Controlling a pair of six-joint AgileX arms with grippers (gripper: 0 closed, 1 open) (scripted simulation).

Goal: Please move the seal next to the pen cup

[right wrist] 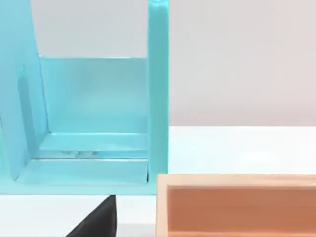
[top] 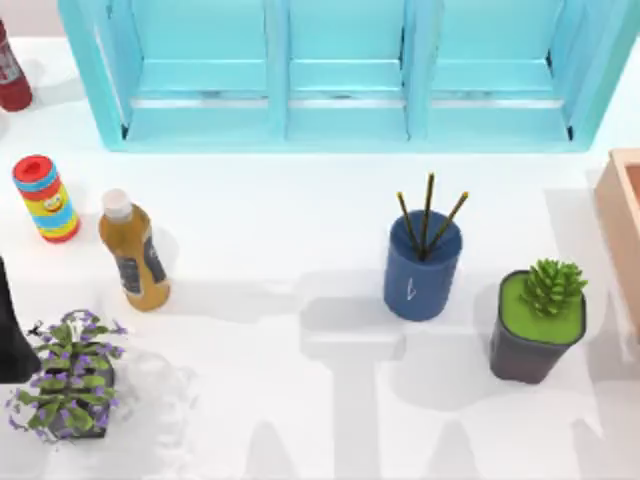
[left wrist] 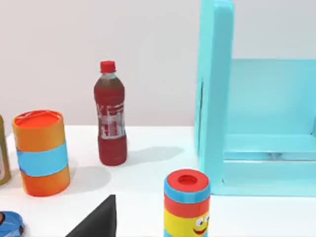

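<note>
A white table is carrying everything, and a big turquoise open-fronted shelf unit is standing along its far edge. A pale wooden box is sitting at the right edge. A dark square pot with a green succulent is standing toward the near right, and a bushy plant with small purple flowers is sitting near the near left corner.

The pen cup, a dark blue cylinder holding three thin brown pencils, is standing upright right of the table's middle, near the succulent pot but apart from it. A mustard-brown bottle with a white cap is standing toward the left edge, with a red, blue and yellow striped can beside it. A red drink bottle is standing at the far left corner, and an orange can with a blue band is standing near it.

A black piece of the left gripper and of the right gripper is poking into each wrist view; it cannot be told whether either is open or closed
</note>
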